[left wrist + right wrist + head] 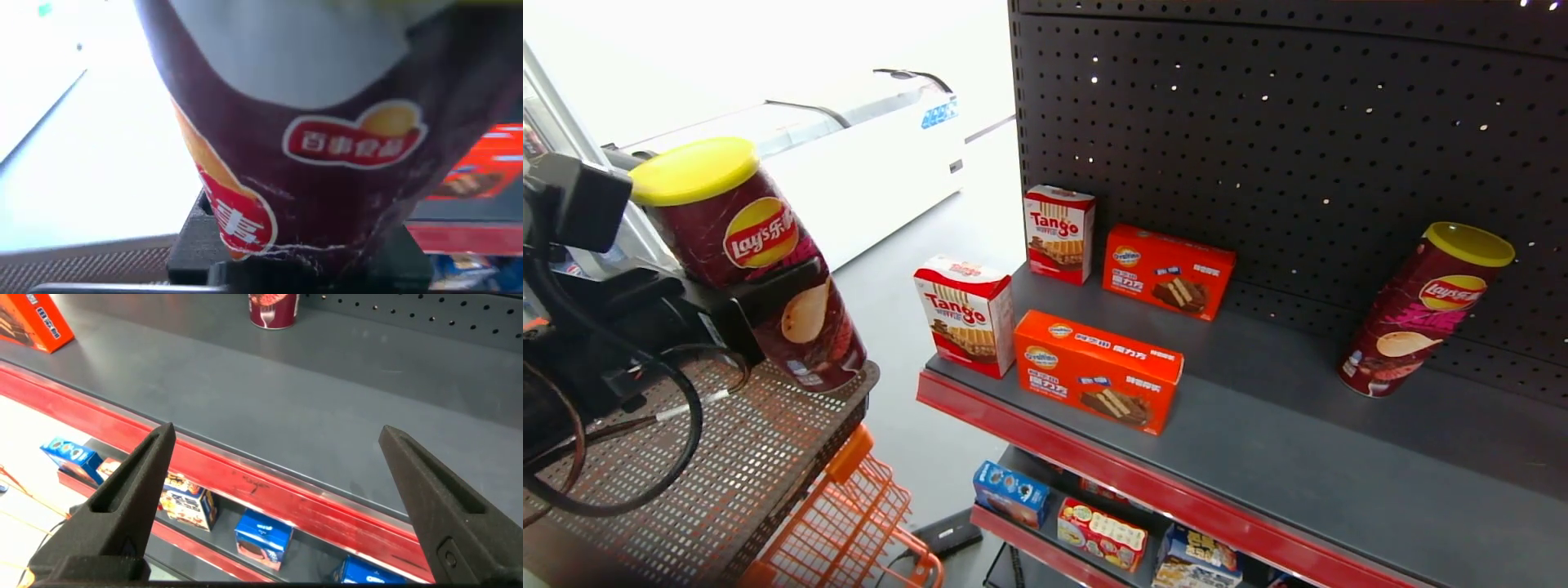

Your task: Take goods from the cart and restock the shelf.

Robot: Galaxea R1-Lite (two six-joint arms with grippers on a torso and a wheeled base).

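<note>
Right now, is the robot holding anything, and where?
The left gripper holds the chips can around its middle; the right gripper is empty.

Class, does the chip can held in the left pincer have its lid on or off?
On: a yellow lid sits on top of the chip can.

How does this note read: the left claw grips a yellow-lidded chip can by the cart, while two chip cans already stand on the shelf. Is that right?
Not quite. Only one chip can stands on the shelf, not two; the head view shows it alone near the pegboard. The rest holds: the left claw grips a yellow-lidded can by the cart.
</note>
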